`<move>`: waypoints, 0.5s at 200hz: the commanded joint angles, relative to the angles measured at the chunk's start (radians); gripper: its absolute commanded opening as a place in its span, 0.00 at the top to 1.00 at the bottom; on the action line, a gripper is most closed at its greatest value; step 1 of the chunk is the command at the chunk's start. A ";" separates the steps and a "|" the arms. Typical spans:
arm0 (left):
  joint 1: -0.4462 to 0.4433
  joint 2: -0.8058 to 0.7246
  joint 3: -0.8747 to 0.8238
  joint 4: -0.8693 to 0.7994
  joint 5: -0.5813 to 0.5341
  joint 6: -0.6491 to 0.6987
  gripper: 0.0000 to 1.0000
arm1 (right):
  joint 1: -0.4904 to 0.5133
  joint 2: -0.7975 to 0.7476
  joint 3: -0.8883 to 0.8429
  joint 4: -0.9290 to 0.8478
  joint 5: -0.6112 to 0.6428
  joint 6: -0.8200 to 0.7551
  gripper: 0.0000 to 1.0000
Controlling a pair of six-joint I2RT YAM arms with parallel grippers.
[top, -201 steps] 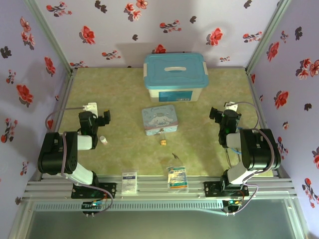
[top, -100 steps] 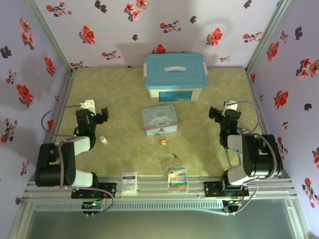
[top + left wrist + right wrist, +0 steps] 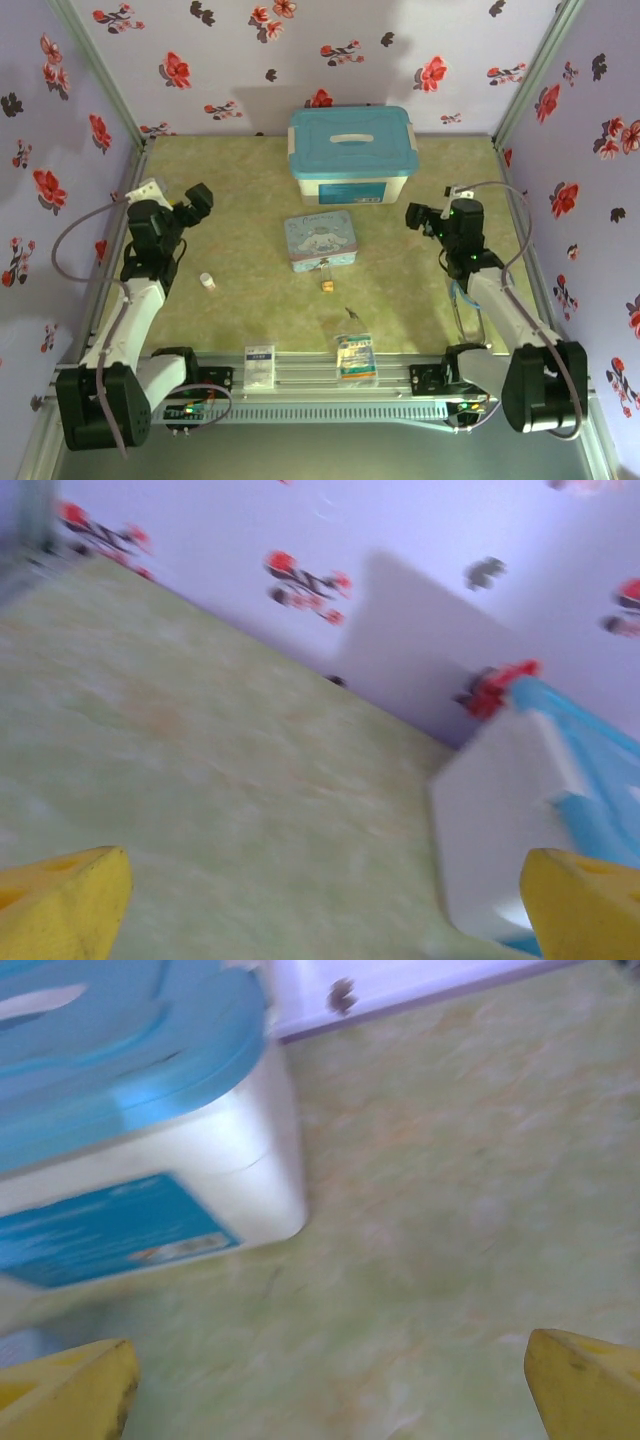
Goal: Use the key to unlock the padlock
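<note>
Top external view: padlock (image 3: 327, 287) lies on the green mat (image 3: 250, 200), just in front of the cartoon tin (image 3: 320, 242). The key (image 3: 350, 314) lies nearer the arm bases and slightly right, apart from the padlock.

Your left gripper (image 3: 197, 200) and right gripper (image 3: 418, 218) hang raised, well apart from both pieces, jaws spread wide and empty. The wrist views agree: yellow fingertips (image 3: 60, 900) sit at the frame edges with nothing between them.

Judgement: the step in hand is the approach.
- Bring the right gripper over the key, fingers across its thin shank, and close low against the mat, since the key lies flat.
- Send the left to the padlock body. The keyhole face is too small to tell.
- Keep clear of the white cylinder (image 3: 207, 282).
</note>
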 commanded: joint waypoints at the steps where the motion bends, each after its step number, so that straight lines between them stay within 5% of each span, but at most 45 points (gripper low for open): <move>1: -0.102 -0.041 0.001 -0.127 0.111 -0.120 0.00 | 0.094 -0.052 -0.012 -0.222 -0.055 0.094 0.01; 63: -0.480 -0.024 -0.156 -0.038 0.055 -0.304 0.00 | 0.464 -0.053 -0.078 -0.325 -0.052 0.181 0.20; 100: -0.625 -0.016 -0.190 -0.062 -0.006 -0.388 0.00 | 0.651 0.034 -0.092 -0.347 -0.021 0.219 0.33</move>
